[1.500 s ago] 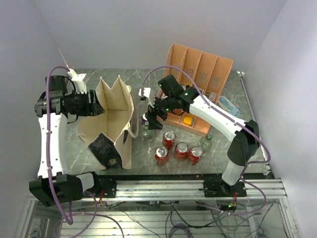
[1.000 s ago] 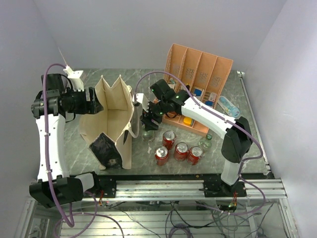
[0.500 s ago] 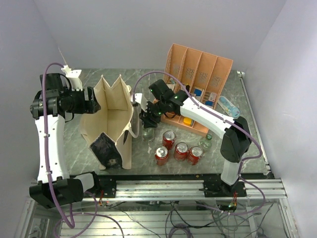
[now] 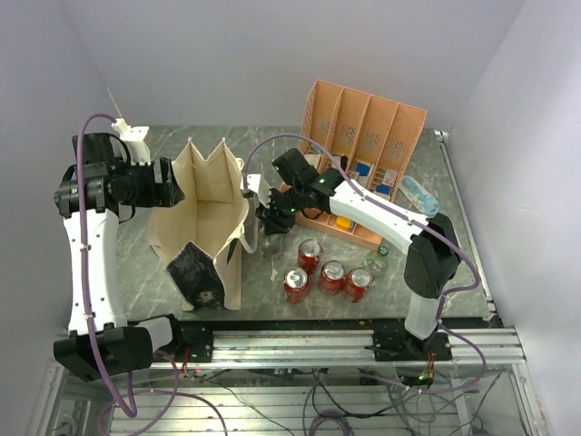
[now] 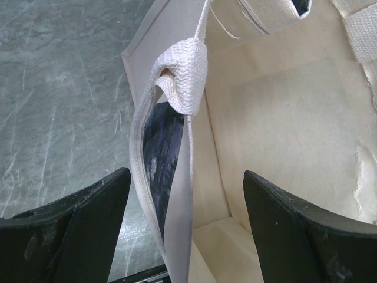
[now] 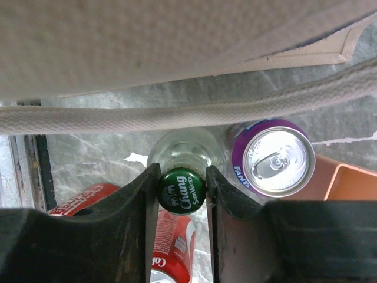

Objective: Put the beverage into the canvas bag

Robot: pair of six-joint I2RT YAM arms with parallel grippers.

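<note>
Fabric along the left rim of the canvas bag [image 5: 177, 76] is being straddled by the left end effector [image 5: 187, 180], its jaws standing wide apart with nothing clamped, probably so that the mouth is being braced open. Just right of the bag, the green-capped bottle [image 6: 181, 190] is being pinched at its cap by the right end effector [image 6: 181, 174]. It is standing upright on the worktop [image 4: 163, 272] beside a purple can [image 6: 272, 160], apparently readied for lifting.

Grey marbled table [image 4: 134, 259]: canvas bag [image 4: 211, 218] stands open at left, orange divided organizer [image 4: 368, 127] at back right. Between them stand four red cans [image 4: 332, 274], a green-capped glass bottle [image 6: 181, 190] and a purple can [image 6: 270, 156]. A clear plastic bottle [image 4: 419, 193] lies far right.
</note>
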